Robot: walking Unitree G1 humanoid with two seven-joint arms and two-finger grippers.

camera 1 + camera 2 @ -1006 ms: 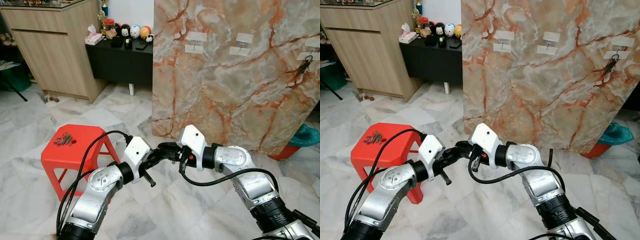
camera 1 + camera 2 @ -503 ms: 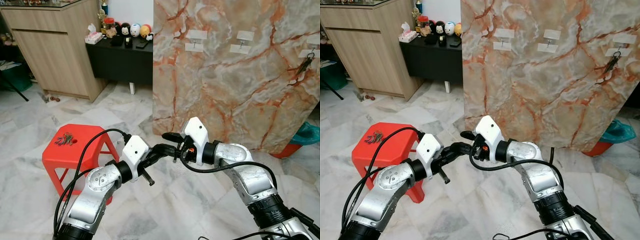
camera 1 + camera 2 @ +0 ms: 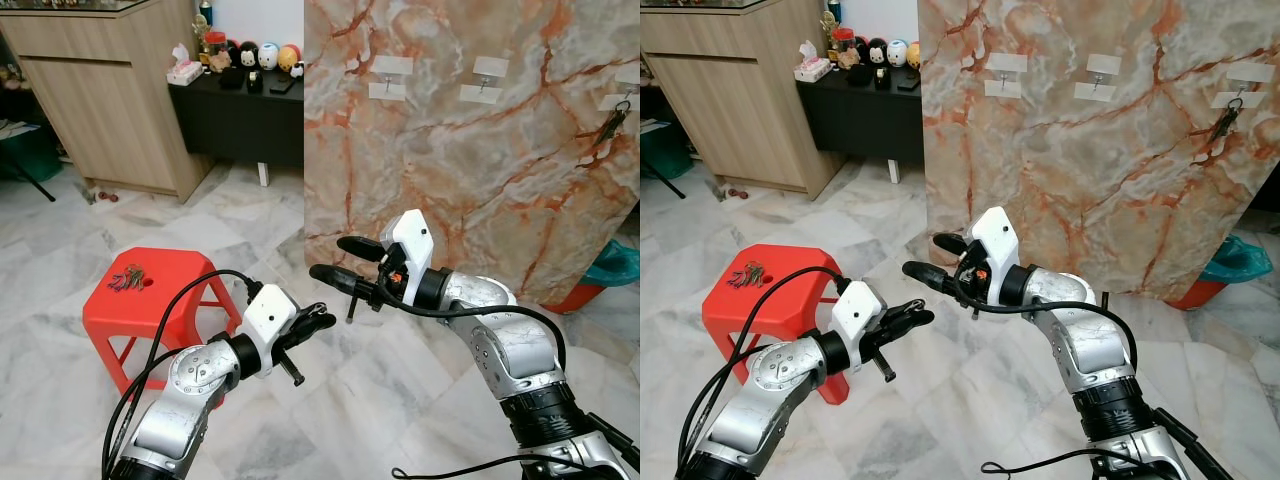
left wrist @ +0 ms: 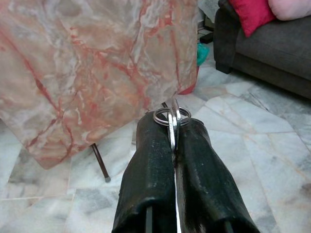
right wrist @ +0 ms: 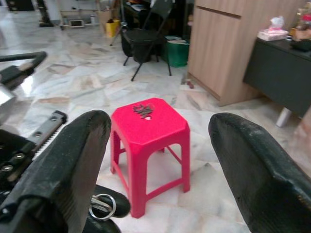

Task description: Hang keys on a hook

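My left gripper (image 3: 322, 317) is shut on a silver key ring (image 4: 171, 116), held low over the floor in front of me; a thin key blade stands pinched between its black fingers (image 4: 150, 160). Just above and to its right, my right gripper (image 3: 330, 257) is open and holds nothing, apart from the left one. The marble board (image 3: 470, 170) behind carries three white hooks (image 3: 392, 72); the right one has a bunch of keys (image 3: 605, 125) hanging on it. Another bunch of keys (image 3: 128, 278) lies on the red stool (image 3: 170, 300).
A wooden cabinet (image 3: 110, 100) and a low black table (image 3: 240, 115) with small figures stand at the back left. An orange bucket with a teal bag (image 3: 600, 280) sits by the board's right foot. A black chair (image 5: 146, 36) stands far off.
My right gripper has drawn up and away from the left gripper's tips and opened. The left gripper has sunk a little, still shut on the key ring.
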